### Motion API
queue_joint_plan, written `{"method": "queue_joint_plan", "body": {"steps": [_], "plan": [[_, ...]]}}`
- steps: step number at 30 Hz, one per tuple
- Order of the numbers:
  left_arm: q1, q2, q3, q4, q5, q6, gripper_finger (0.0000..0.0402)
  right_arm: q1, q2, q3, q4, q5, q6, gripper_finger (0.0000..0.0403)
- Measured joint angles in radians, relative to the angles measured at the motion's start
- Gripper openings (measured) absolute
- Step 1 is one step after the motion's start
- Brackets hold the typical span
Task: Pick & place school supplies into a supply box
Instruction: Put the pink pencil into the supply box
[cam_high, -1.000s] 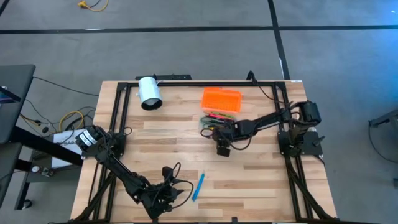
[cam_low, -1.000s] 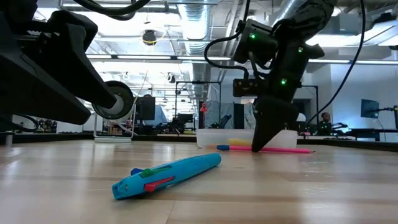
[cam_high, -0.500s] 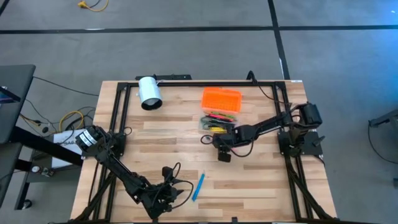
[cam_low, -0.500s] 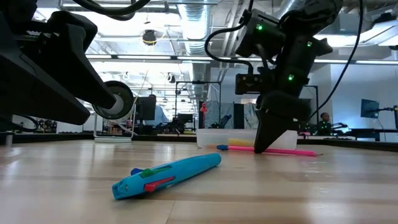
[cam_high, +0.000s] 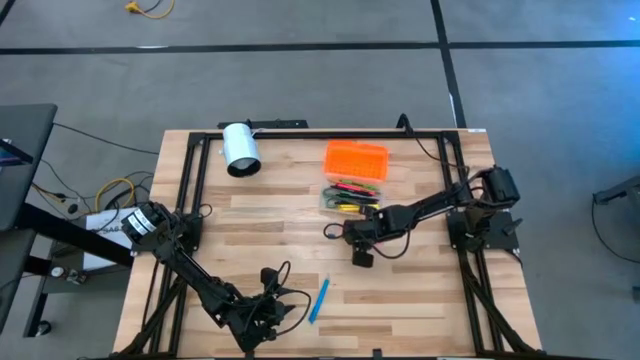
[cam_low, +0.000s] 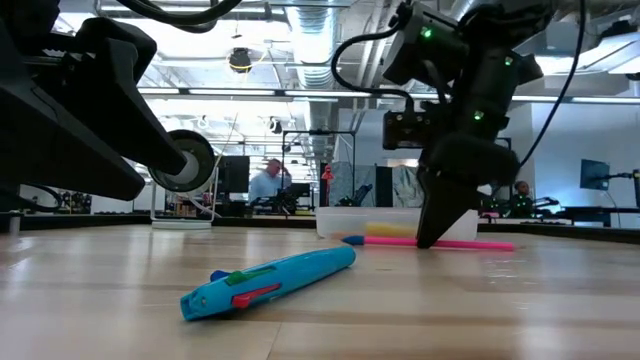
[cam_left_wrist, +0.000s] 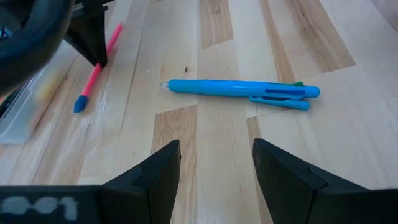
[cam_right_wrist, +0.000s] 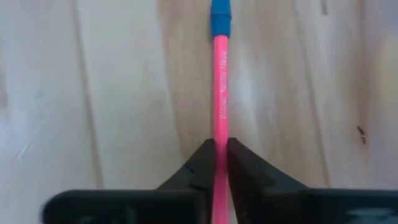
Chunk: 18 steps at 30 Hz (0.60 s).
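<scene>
Left gripper (cam_left_wrist: 214, 171) low at near table (cam_high: 260, 215) edge, fingers wide, nothing between; blue pen (cam_high: 319, 299) lies just beside it, bare wood around. Supply box (cam_high: 352, 195) mid-table holds several coloured pens; orange lid (cam_high: 356, 160) touches its far side. Right wrist view shows my right gripper (cam_right_wrist: 221, 163) pinched onto pink pencil (cam_right_wrist: 220, 102), blue cap pointing away. White cylinder (cam_high: 240, 149) far-left, well apart.

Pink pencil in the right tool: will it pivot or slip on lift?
Pink pencil looks thin, stiff and light, so sag seems unlikely. The right tool pinches it along the shaft with the blue cap far out, so it may tilt. Its smooth round body could slip or roll if dropped.
</scene>
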Motion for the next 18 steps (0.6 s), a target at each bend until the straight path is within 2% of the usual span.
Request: {"method": "queue_joint_plan", "body": {"steps": [2,9,18], "plan": [[0.000,0.000,0.000,0.000,0.000,0.000,0.0192,0.014,0.000,0.000,0.000,0.001,-0.020,0.0009],[0.000,0.000,0.000,0.000,-0.003,0.000,0.0192,0.068,0.000,0.000,0.000,0.040,-0.031,0.0005],[0.000,0.000,0.000,0.000,-0.003,0.001,0.0192,0.219,0.007,-0.006,0.003,0.227,-0.023,0.0002]]}}
